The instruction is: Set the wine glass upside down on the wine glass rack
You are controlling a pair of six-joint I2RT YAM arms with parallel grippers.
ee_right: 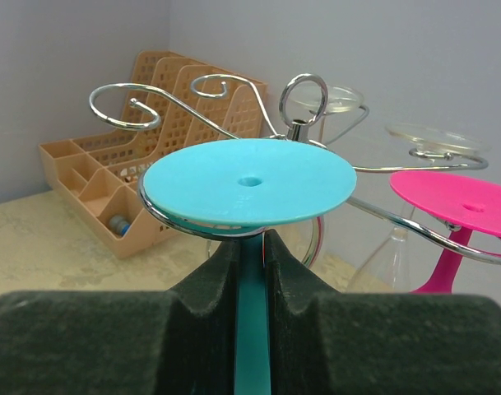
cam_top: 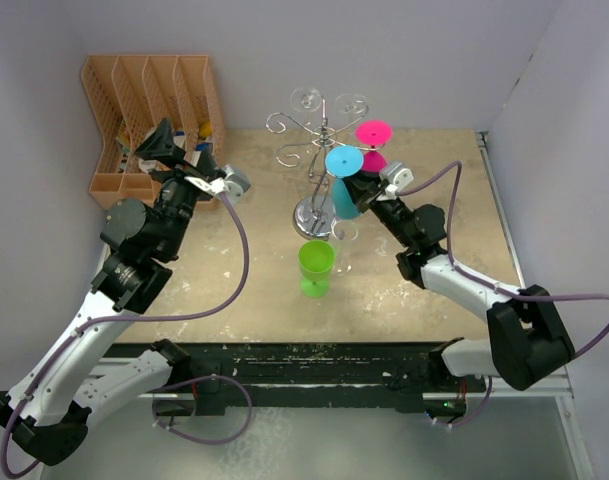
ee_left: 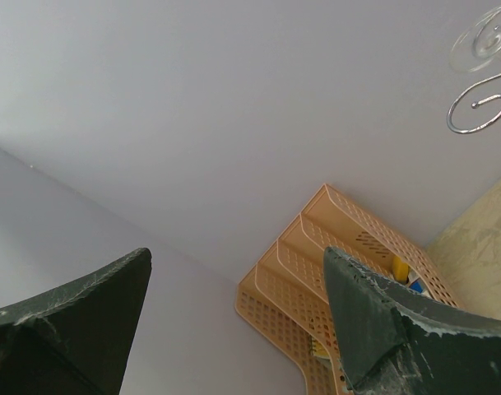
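The chrome wine glass rack (cam_top: pixel 322 135) stands at the table's back middle on a round shiny base (cam_top: pixel 314 215). My right gripper (cam_top: pixel 369 190) is shut on the stem of a blue wine glass (cam_top: pixel 344 165) held upside down. In the right wrist view its blue foot (ee_right: pixel 248 183) rests on a curled rack arm (ee_right: pixel 164 218) above my fingers (ee_right: pixel 221 271). A pink glass (cam_top: pixel 374 135) and a clear glass (cam_top: pixel 306 98) hang upside down on other arms. A green glass (cam_top: pixel 315 265) stands upright on the table. My left gripper (cam_top: pixel 164 145) is open and empty, raised near the orange organiser.
An orange slotted organiser (cam_top: pixel 149 120) with small items stands at the back left, also in the left wrist view (ee_left: pixel 340 271). Walls enclose the back and both sides. The green glass stands just in front of the rack's base.
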